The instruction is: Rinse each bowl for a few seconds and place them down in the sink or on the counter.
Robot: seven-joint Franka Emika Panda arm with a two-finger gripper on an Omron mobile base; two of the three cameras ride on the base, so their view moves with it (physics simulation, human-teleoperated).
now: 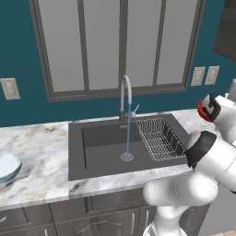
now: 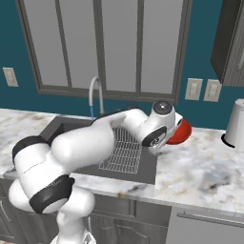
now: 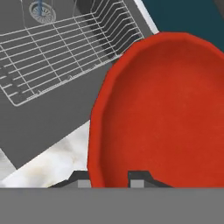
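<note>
The glossy red bowl [image 3: 162, 109] is pinched at its rim by my gripper [image 3: 109, 180], one fingertip on each side of the wall. It is tilted over the marble counter [image 2: 200, 171] just right of the sink [image 1: 76, 152]; I cannot tell if it touches the worktop. The same red bowl [image 2: 181, 133] peeks out behind the wrist, and much of the bowl [image 1: 202, 110] shows at my hand. The pale blue-grey bowl [image 1: 7, 167] sits upright on the counter far left of the sink.
Water runs from the curved steel tap [image 1: 125, 94] down onto the drain [image 1: 127, 156]. A wire rack [image 1: 159, 138] fills the sink's right side. A white jar [image 2: 237, 124] stands at the back right of the counter.
</note>
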